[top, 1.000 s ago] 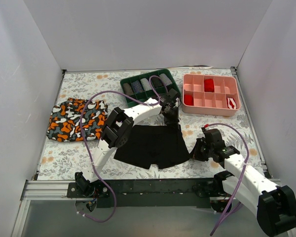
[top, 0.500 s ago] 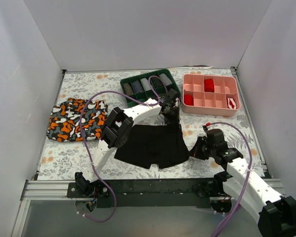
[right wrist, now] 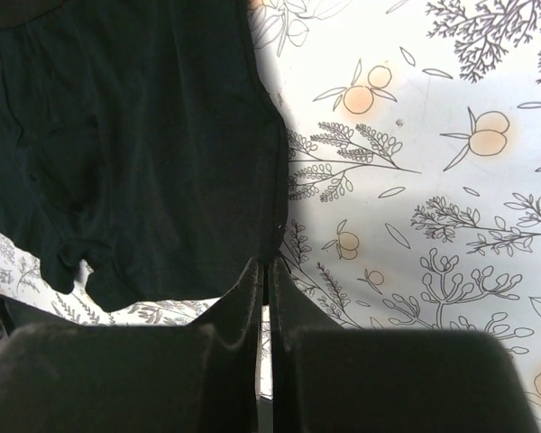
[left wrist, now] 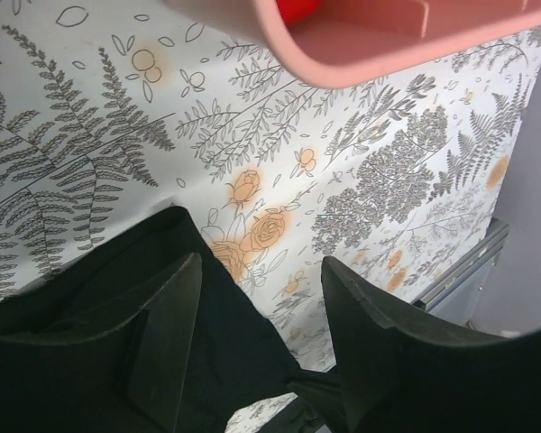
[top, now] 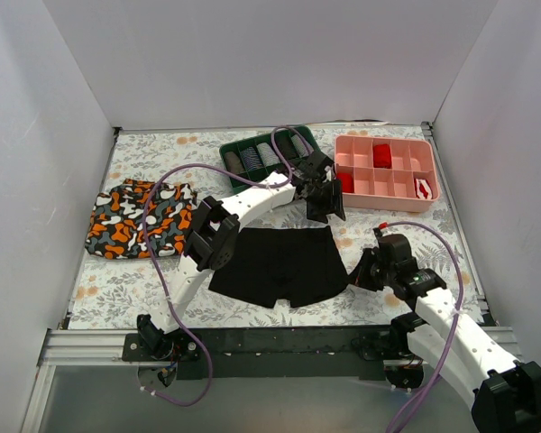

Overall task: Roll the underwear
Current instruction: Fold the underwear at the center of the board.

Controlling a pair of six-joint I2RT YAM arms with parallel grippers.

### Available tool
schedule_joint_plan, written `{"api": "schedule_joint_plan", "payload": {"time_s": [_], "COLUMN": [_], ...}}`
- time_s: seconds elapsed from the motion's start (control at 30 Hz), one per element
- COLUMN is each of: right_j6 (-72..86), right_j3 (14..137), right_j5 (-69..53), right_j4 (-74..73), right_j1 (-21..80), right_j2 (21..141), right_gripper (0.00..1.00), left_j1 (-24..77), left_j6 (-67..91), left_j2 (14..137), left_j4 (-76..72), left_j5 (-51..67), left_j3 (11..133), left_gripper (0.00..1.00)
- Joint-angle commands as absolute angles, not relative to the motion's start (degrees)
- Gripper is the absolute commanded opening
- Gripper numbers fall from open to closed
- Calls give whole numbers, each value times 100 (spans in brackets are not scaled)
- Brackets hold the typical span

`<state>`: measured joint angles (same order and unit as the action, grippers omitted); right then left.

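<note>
Black underwear (top: 279,266) is lying flat on the counter (top: 126,289), middle-front, waistband toward the back, both legs toward the arms. Left end effector (top: 326,200) hangs above the waistband's right corner, just in front of the pink tray (top: 388,207), fingers spread wide with nothing between them. Right end effector (right wrist: 266,263) is down low at the underwear's right edge with its 2 fingers squeezed together, tips right at the hem. Can't tell if any fabric is actually pinched in there. The camo pair (top: 140,219) sits well off to the left.
</note>
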<state>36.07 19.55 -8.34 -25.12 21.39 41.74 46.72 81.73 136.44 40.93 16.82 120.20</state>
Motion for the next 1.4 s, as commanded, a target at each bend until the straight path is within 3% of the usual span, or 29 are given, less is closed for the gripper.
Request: {"api": "schedule_joint_plan", "payload": {"time_s": [0.0,0.53,0.7,0.97,1.17,1.27,1.37], "right_j6": [3639,3621,3551,3498,3524,3533,3542], "right_j3": [1863,1855,1811,1723,1731,1758,1810], "right_j5": [-905,-932,-1046,-1301,-1275,-1248,-1169], "right_j4": [-2338,-2312,-2241,-2074,-2136,-2180,-2320], "right_j1": [2127,2136,2127,2127,2136,2136,2136], "right_j2": [4219,4280,4315,4184,4175,4157,4114], "right_gripper": [1,1,1,1,1,1,1], "left_j1": [4702,4790,4799,4825,4834,4834,4825], "left_j6": [8332,8314,8332,8350,8367,8376,8402], "left_j2": [13684,13807,13930,13983,13957,13975,13861], "left_j4": [4271,4280,4307,4228,4175,4175,4070], "left_j5": [1854,1793,1688,1705,1679,1652,1670], "left_j3": [12269,11944,11980,11830,11891,11971,11892], "left_gripper": [55,54,50,22,11,0,0]}}
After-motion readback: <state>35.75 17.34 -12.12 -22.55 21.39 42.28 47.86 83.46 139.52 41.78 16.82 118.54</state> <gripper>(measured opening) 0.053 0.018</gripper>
